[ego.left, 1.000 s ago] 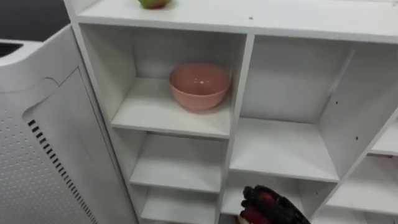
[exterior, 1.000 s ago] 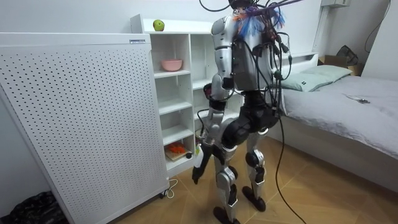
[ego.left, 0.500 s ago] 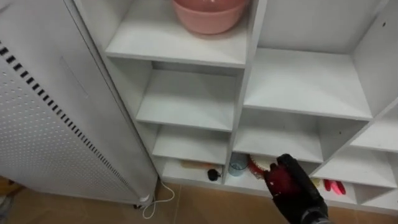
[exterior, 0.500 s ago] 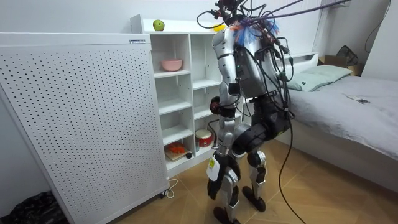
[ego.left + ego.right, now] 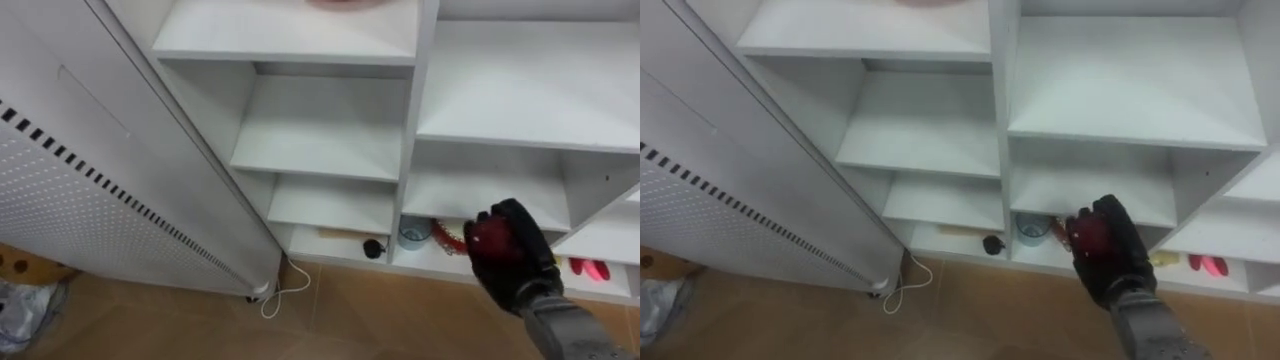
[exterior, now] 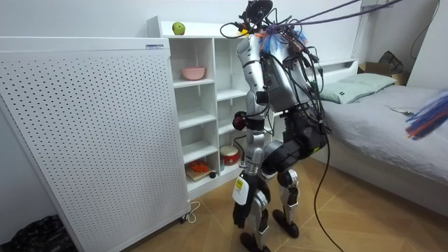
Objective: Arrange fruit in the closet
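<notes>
Far left of the right hand [image 5: 525, 272]: white perforated panel [image 5: 60, 200] standing against the side of the white open-shelf closet [image 5: 415, 130]. A white cord [image 5: 283, 298] lies on the wood floor, left of the hand and lower.

Bottom shelf, just left of the hand: small black object [image 5: 373, 247], then a pale blue cup [image 5: 413, 232].

Right hand: fingers curled round a dark red round fruit [image 5: 488, 242], held in front of the lower shelves.

Right of the hand, on the bottom shelf: a pink-red item [image 5: 590, 268], kind not clear.

The room view adds:
- Robot stands upright facing the closet, with the fruit hand raised at about middle-shelf height.
- Left hand [image 6: 241, 208] hangs low beside the thigh.
- Round pink bowl [image 6: 194, 73] sits on an upper shelf, left of the raised hand and higher.
- Green apple [image 6: 178, 29] sits on the closet's top, higher still.
- Grey bed [image 6: 392, 119] stands at the room view's right.
</notes>
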